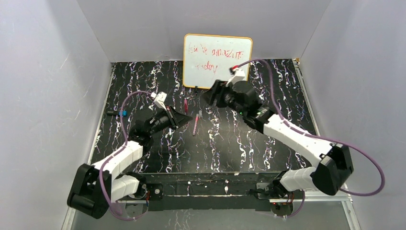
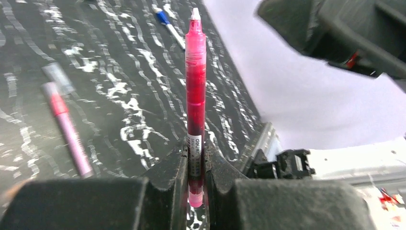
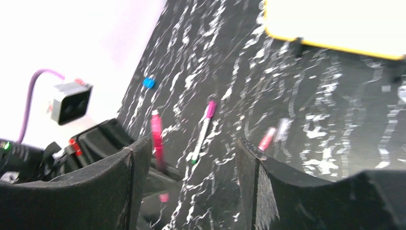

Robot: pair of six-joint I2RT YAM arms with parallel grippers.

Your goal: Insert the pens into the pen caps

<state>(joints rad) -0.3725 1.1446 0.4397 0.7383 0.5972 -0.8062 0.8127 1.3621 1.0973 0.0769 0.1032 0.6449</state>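
Left hand (image 2: pixel 196 160) grips a pink pen (image 2: pixel 196 81), nib pointing out from it. Right hand (image 3: pixel 191 163) gapes wide near the desk's (image 1: pixel 268 143) far edge.

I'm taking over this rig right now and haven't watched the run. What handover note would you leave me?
Left gripper: shut on a red pen, held upright, tip bare.
Right gripper: open, empty, above the table.
On the table: a pink pen beside a grey cap; a blue-ended pen farther off.
Done: no capping visible.
To do: cap the held pen, then the others.
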